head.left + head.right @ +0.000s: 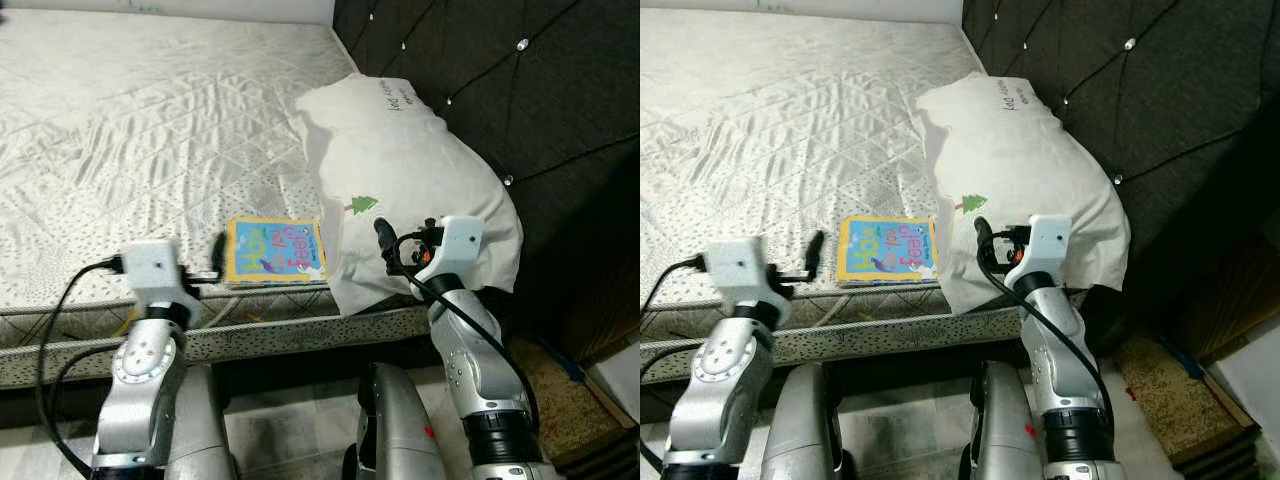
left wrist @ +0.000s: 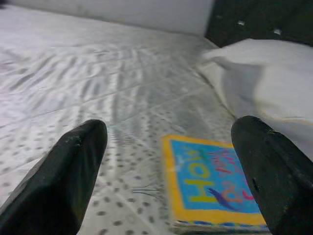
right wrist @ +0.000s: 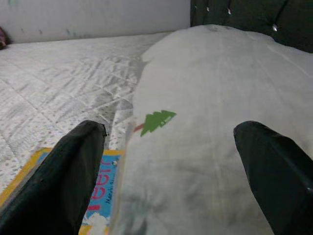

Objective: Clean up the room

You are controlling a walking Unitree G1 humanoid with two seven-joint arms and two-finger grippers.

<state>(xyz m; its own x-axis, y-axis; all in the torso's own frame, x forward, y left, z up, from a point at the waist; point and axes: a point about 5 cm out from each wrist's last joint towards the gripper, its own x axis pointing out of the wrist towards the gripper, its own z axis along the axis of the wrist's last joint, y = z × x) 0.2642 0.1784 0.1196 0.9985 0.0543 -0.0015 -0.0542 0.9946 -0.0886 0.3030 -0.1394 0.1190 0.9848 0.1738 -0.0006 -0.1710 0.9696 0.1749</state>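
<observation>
A blue picture book with a yellow border point(image 1: 275, 250) lies flat on the mattress near its front edge. A white pillow point(image 1: 410, 170) with a small green tree mark lies to the book's right, against the headboard, and its lower corner hangs over the bed edge. My left gripper point(image 1: 212, 262) is open and hovers just left of the book, well above the mattress; the book point(image 2: 215, 183) is not between its spread fingers. My right gripper point(image 1: 390, 248) is open at the pillow's near side, and its wrist view looks onto the pillow point(image 3: 205, 122) and the book's edge point(image 3: 98, 191).
The quilted mattress point(image 1: 130, 130) stretches away to the left and back. A dark tufted headboard point(image 1: 520, 100) stands on the right. Below the bed edge point(image 1: 300, 330) is a tiled floor, with a brown mat point(image 1: 560, 390) at the lower right.
</observation>
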